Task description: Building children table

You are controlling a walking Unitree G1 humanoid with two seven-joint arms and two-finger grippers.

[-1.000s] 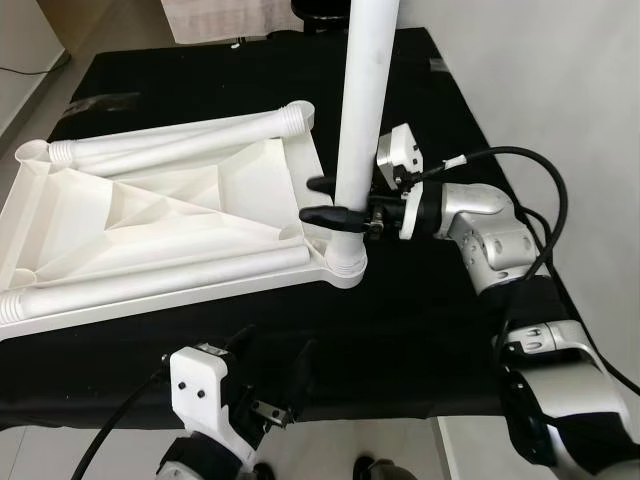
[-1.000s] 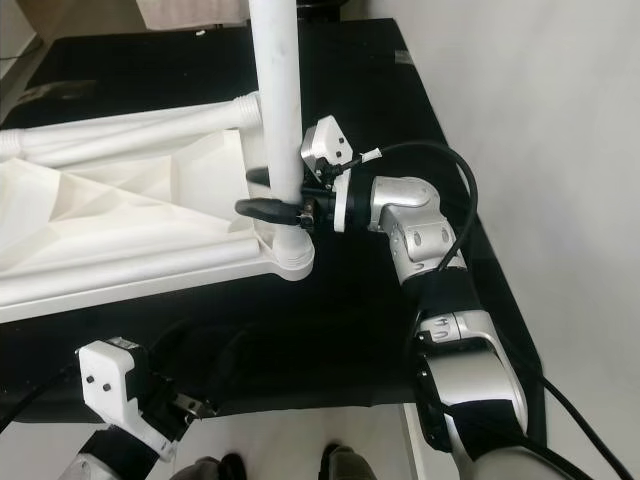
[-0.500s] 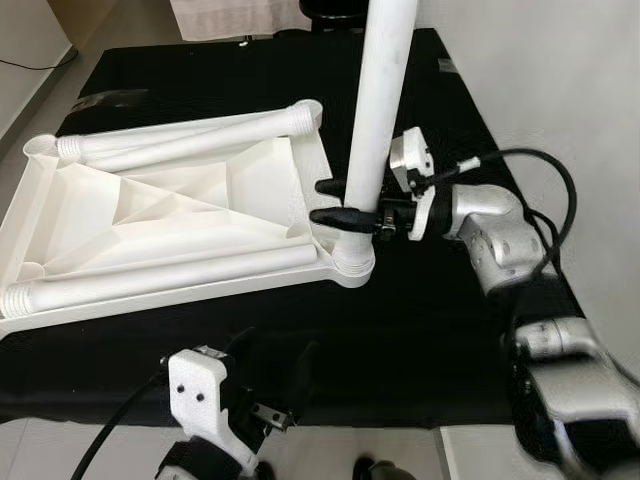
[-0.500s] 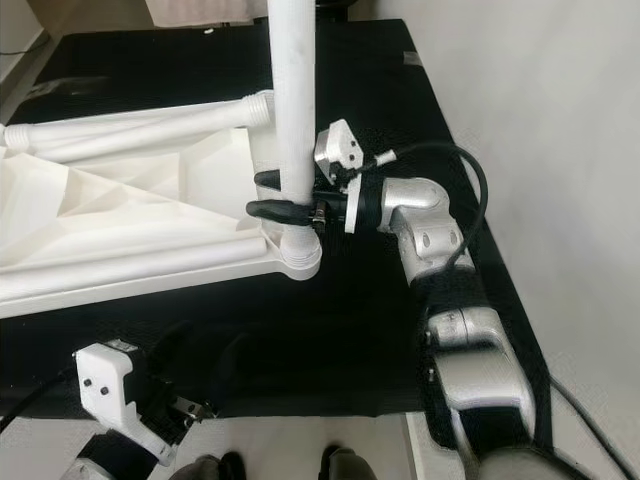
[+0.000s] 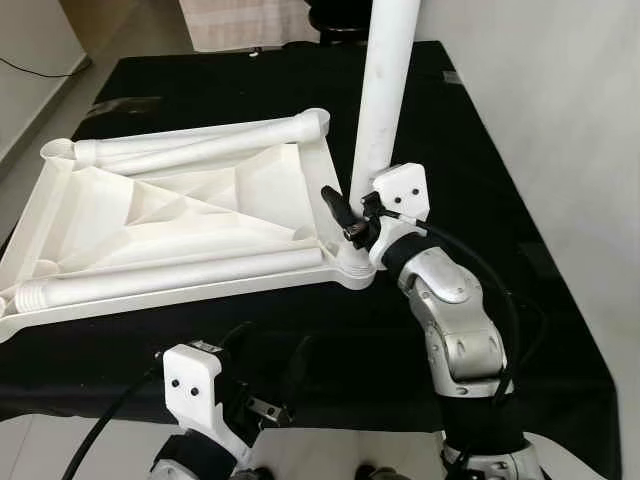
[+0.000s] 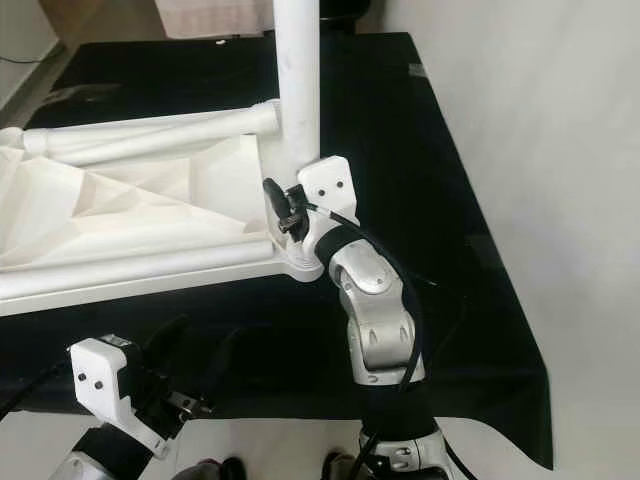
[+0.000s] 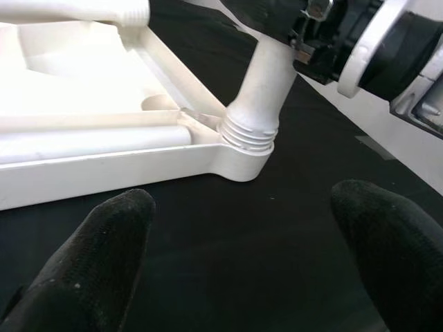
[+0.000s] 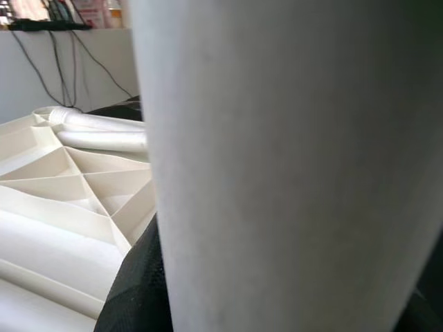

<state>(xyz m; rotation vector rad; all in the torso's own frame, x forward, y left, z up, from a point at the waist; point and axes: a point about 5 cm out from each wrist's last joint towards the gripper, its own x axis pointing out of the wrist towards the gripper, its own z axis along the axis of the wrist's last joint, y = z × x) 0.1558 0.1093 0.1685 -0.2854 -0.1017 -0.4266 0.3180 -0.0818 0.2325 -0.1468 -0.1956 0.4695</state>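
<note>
My right gripper (image 5: 345, 215) clamps the upright leg (image 5: 385, 95) at the tabletop's (image 5: 190, 215) corner socket.

The tabletop lies upside down on the black cloth (image 5: 460, 130), with three loose legs (image 5: 170, 275) resting in it. My left gripper (image 5: 270, 360) hovers near the cloth's front edge, short of the socket, fingers (image 7: 104, 242) spread wide and holding nothing.
</note>
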